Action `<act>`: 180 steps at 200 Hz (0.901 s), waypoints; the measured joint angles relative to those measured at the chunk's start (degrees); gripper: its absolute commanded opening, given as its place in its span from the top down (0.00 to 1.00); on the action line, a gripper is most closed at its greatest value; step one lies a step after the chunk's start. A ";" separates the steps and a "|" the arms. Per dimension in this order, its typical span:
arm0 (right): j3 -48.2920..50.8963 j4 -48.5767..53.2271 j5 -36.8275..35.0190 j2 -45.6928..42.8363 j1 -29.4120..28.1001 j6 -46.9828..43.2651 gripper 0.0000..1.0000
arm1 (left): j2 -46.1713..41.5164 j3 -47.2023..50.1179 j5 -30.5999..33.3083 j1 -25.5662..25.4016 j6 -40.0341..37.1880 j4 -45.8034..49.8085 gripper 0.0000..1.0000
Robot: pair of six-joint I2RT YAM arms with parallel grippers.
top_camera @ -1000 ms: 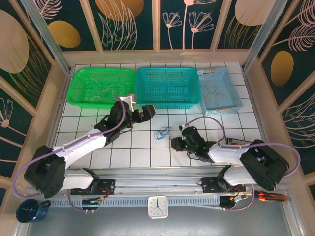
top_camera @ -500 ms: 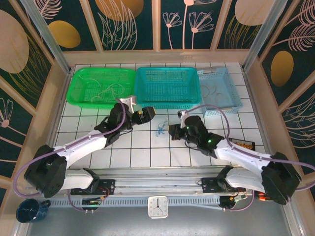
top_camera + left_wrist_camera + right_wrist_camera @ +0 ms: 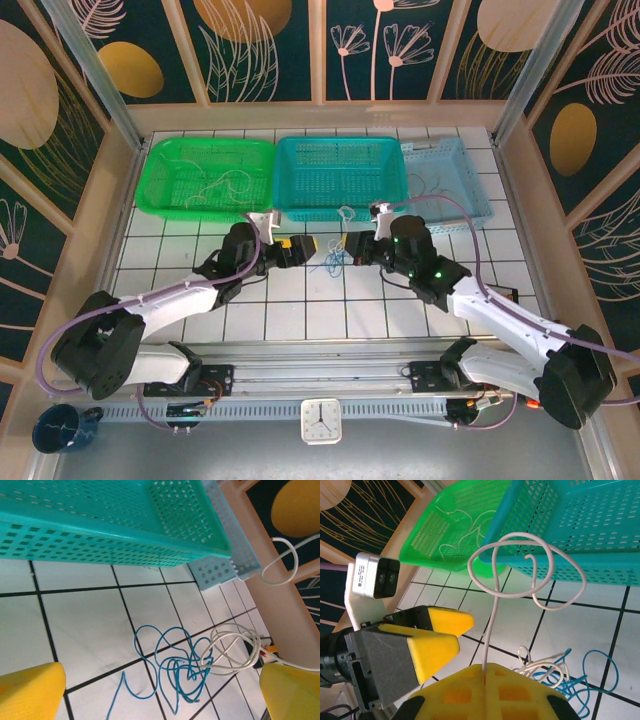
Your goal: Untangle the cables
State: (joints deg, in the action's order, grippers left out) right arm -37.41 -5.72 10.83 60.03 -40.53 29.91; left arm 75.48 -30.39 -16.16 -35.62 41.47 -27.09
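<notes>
Top view: the cables [image 3: 333, 258] lie in a small tangle on the white-tiled bench [image 3: 200, 285], just in front of the teal basket [image 3: 340, 175] and between the two claws. The left claw [image 3: 300, 246] sits just left of the tangle and the right claw [image 3: 360, 250] just right of it. A white cable [image 3: 346, 214] loops up from the right claw against the basket wall. Left wrist view: the left claw [image 3: 160, 692] is spread wide, with nothing between its yellow pads [image 3: 30, 690]. The blue cable [image 3: 167, 667] lies flat on glossy tiles in overlapping curls, and white coils cross its right side. The basket walls are perforated plastic. Right wrist view: the right claw [image 3: 485, 680] is clamped on the white cable, which leaves the seam between the waffle-textured pads and stands up in a free loop before the teal and green baskets [image 3: 450, 525]. Assessment: the cables are thread-thin, very light and flexible. They are springy enough to hold a curl, and the white one supports its own loop. The sheaths look smooth and are probably slippery, so a firm pinch is needed. The best hold is a single strand or a free end outside the knot, such as the blue tail at the tangle's left. A hard pull would likely tighten the crossings.
</notes>
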 measured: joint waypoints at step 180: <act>-3.85 -0.42 2.82 1.66 0.04 1.09 1.00 | 8.83 2.64 -6.80 -4.63 -9.77 -9.66 0.12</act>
State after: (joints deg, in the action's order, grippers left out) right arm -41.25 -6.13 13.65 61.69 -40.49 31.00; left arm 84.31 -27.75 -22.96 -40.25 31.70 -36.75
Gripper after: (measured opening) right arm 0.052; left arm 0.897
